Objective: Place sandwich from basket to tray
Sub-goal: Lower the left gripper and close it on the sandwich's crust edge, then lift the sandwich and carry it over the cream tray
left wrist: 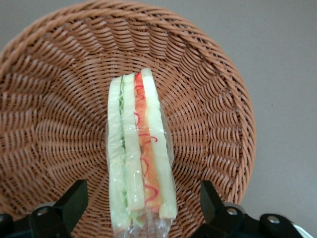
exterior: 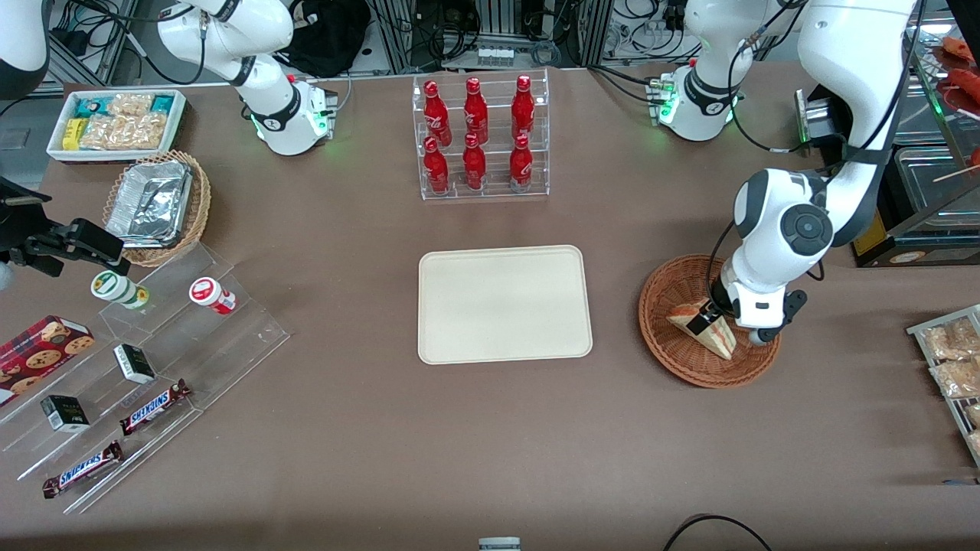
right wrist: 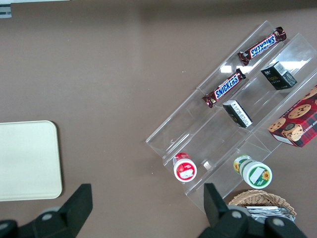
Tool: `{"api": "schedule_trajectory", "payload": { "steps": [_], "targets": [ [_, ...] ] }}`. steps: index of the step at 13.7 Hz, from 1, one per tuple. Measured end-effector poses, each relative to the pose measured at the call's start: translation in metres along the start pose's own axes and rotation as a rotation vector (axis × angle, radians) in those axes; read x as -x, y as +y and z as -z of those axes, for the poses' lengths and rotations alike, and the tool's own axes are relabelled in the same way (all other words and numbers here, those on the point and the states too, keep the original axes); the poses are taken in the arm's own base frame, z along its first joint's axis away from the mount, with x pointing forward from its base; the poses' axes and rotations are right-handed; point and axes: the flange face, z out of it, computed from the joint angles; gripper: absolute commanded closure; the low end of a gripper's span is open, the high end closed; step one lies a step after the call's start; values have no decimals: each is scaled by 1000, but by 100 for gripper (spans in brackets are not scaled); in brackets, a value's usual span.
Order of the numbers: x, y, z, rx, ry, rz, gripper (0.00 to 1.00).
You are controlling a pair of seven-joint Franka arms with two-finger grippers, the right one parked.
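The sandwich (exterior: 718,341) is a plastic-wrapped wedge of white bread with orange-red and green filling. It lies in the round reddish-brown wicker basket (exterior: 672,360), toward the working arm's end of the table. My left gripper (exterior: 710,321) is above the basket, open, with one finger on each side of the sandwich and a gap on both sides. In the left wrist view the sandwich (left wrist: 141,148) lies between the black fingers (left wrist: 74,198) over the basket (left wrist: 49,124). The cream-beige tray (exterior: 504,303) lies bare beside the basket at mid-table; it also shows in the right wrist view (right wrist: 27,161).
A clear rack of red bottles (exterior: 480,138) stands farther from the front camera than the tray. Toward the parked arm's end are a tan basket of foil trays (exterior: 157,205), a white snack box (exterior: 116,122) and clear steps with snack bars (exterior: 153,405). Packets (exterior: 953,360) lie at the working arm's end.
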Motion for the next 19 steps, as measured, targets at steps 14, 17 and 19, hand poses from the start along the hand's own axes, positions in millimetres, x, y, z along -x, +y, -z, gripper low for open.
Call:
{"api": "schedule_trajectory", "payload": {
  "steps": [14,17,19],
  "targets": [
    [-10,25,60,-31,18,-27,89],
    [28,64,117,-110,-5,-117,89],
    [69,96,143,-132,-14,-196,89]
  ]
}}
